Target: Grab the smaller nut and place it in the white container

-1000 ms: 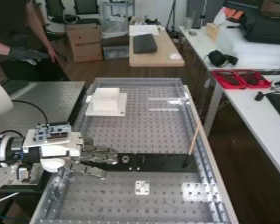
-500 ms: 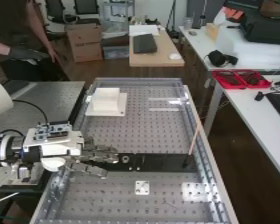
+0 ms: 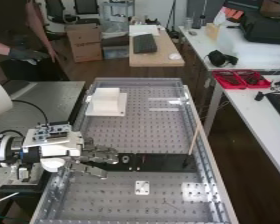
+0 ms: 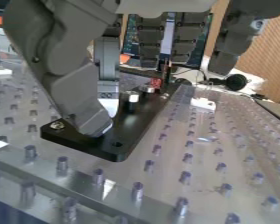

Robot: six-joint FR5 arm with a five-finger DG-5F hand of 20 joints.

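Nothing is visibly moving since the earlier frame. Hand [image 3: 101,155] is staying at the bar [image 3: 165,163], fingers extending apart; bearing [image 3: 125,159] is standing upon it.

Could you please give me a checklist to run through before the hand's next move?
1. Hand at the black bar: ok, it is at the end by the robot arm.
2. Fingers open: ok, they look extended rather than curled.
3. Fingertips free of the black bar: cannot tell, one overlaps it in the wrist view.
4. Smaller nut located: cannot tell, the hand covers that part of the bar.
5. Bearing on the bar: ok.
6. White container on its white plate: ok.
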